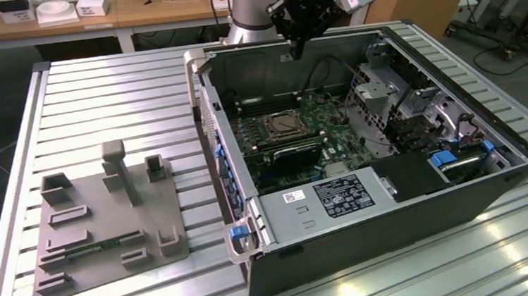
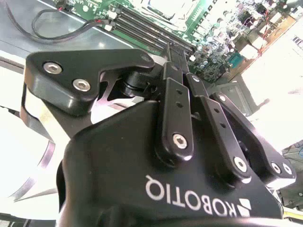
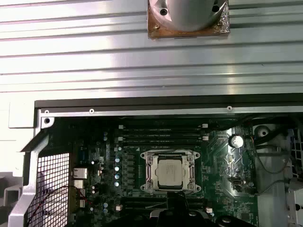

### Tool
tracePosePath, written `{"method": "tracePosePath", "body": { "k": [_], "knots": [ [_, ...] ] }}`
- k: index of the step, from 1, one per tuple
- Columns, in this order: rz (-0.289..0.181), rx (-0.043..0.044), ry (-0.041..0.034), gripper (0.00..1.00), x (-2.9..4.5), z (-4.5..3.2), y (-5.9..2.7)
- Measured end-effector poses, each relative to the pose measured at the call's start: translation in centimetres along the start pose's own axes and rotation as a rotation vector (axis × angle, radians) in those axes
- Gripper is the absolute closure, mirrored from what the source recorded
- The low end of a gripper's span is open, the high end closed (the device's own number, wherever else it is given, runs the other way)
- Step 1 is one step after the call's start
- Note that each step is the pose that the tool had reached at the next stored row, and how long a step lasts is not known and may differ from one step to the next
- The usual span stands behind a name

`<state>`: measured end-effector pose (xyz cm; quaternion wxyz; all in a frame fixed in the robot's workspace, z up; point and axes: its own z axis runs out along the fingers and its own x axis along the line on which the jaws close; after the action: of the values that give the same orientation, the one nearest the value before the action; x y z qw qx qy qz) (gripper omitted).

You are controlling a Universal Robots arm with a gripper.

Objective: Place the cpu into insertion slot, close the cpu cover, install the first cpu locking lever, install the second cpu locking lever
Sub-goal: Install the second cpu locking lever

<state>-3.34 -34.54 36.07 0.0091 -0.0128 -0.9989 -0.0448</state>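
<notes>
The cpu (image 3: pixel 170 172) lies flat in the insertion slot (image 1: pixel 286 125) on the green board inside the open black case. The silvery cpu cover (image 3: pixel 150 173) lies down around the chip's edges. How the locking levers stand I cannot tell. My gripper (image 1: pixel 298 48) hangs high over the board inside the case, well above the area of the slot, touching nothing. In the second wrist view its black fingers (image 2: pixel 176 101) run together to a point, shut with nothing between them. Its dark tip (image 3: pixel 175 204) shows just short of the socket in the first wrist view.
The case (image 1: pixel 456 196) lies open on a slatted metal table (image 1: pixel 109 96). A grey plastic fixture (image 1: pixel 109 217) with posts sits at the exterior view's left. Memory slots (image 3: pixel 161 134), cables and drive cages (image 1: pixel 402 102) crowd around the socket.
</notes>
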Motion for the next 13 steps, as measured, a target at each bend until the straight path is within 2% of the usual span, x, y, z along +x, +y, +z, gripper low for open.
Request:
{"method": "tracePosePath", "body": {
  "k": [13],
  "knots": [
    [0.0, 0.0001, 0.0001, 0.9, 0.0, 0.01, -0.03]
  ]
}}
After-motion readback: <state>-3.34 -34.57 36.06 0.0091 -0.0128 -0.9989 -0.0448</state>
